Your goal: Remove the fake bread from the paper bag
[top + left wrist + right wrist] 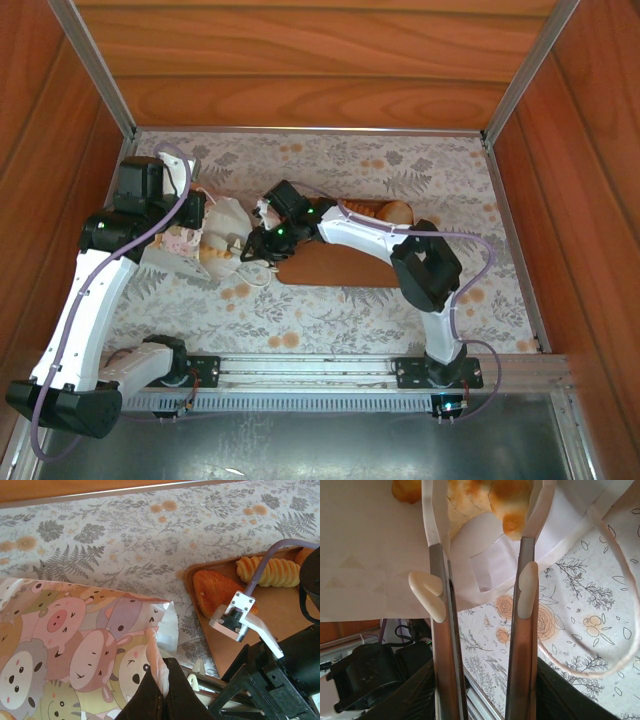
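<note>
The paper bag (222, 218) lies on its side at the left of the table, printed with cartoon animals (75, 640). My left gripper (165, 682) is shut on the bag's upper rim and holds the mouth up. My right gripper (252, 243) reaches into the mouth with its jaws apart. In the right wrist view golden-brown fake bread (485, 500) lies between the white fingers (432, 515) inside the white bag interior (370, 555). More fake bread rests on the brown tray (330, 268): an orange piece (215, 592) and a croissant (272, 572).
The bag's white cord handle (620, 580) loops over the floral tablecloth beside the right fingers. The right arm's forearm (360, 235) crosses above the tray. Wooden walls (300, 60) enclose the table at the back and both sides.
</note>
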Tool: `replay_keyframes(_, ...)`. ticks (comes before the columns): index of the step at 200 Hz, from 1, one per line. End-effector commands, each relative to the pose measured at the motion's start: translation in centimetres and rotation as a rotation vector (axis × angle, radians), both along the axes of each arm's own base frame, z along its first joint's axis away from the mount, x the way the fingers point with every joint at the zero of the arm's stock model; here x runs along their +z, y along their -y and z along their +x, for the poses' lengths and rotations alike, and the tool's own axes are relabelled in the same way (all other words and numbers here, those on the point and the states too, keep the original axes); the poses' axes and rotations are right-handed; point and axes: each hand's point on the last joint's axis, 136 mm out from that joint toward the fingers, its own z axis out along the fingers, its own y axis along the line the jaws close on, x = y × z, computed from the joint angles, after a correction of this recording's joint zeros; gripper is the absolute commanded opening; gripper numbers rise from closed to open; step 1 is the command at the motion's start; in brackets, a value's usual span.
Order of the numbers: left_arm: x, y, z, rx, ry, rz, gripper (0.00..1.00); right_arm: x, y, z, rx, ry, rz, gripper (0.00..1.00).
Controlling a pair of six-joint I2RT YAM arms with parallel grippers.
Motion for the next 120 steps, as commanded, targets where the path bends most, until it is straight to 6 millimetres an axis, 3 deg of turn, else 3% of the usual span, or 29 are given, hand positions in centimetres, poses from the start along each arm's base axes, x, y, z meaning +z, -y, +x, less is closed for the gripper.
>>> replay_keyframes(1, 1.1, 0.3, 0.1, -0.015, 0.043, -0.003, 0.00, 1.3, -0.5, -1.0, 0.063, -0.031, 0.069, 0.47)
replay_keyframes(75, 1.0, 0.5, 0.4, -0.020, 0.038, -0.009, 0.00, 0.2, 1.7, -3.6, 0.312, 0.122, -0.034, 0.45)
replay_keyframes(120, 1.0, 0.6, 0.4, -0.018, 0.040, -0.015, 0.00, -1.5, 2.6, -2.3, 0.429, 0.305, -0.198, 0.46)
